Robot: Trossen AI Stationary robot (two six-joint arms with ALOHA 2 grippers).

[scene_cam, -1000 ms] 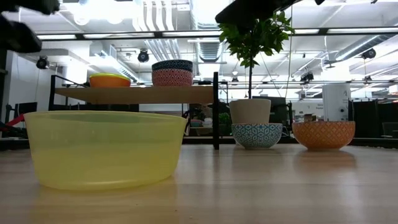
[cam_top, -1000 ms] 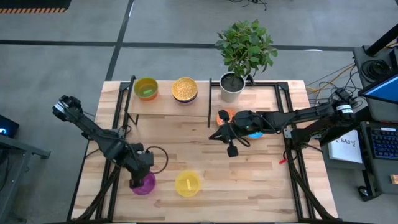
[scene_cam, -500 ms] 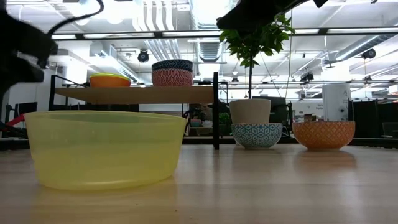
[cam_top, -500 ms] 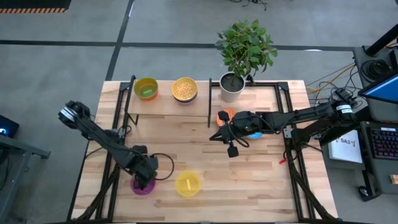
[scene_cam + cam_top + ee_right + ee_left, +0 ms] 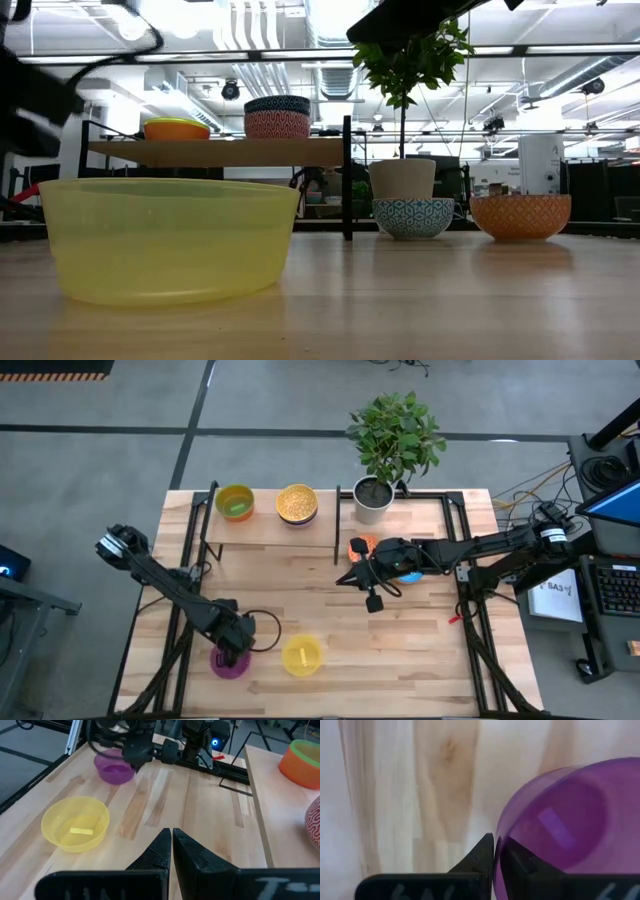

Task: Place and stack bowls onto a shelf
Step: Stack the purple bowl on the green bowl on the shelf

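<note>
The purple bowl (image 5: 229,663) sits near the table's near-left corner, with my left gripper (image 5: 233,647) down on its far rim, shut on it. The yellow bowl (image 5: 302,656) stands on the table to its right and fills the low view's foreground (image 5: 170,240). The shelf (image 5: 270,526) carries a green-and-orange bowl (image 5: 235,502) and a speckled yellow stack (image 5: 297,503). A patterned orange bowl (image 5: 361,545) and a blue-patterned bowl (image 5: 413,216) rest on the table by the shelf's right post. My right gripper (image 5: 171,838) hovers mid-table, shut and holding nothing. My left gripper pinches the purple bowl's rim (image 5: 498,837) on the side toward the far edge, one finger (image 5: 483,855) outside the wall and the other (image 5: 516,860) inside. The fingers come from above, pointing down. In the right wrist view the bowl (image 5: 115,769) appears to sit on the table.
A white plant pot (image 5: 372,498) with a leafy plant stands at the shelf's right end. Black metal frame rails (image 5: 470,600) run along both sides of the table. Bare wood lies between the yellow bowl and the shelf.
My left gripper has moved toward the near edge and down onto the purple bowl's far rim, and its arm has swung lower over the table's left side. The bowls and my right arm have stayed where they were.
</note>
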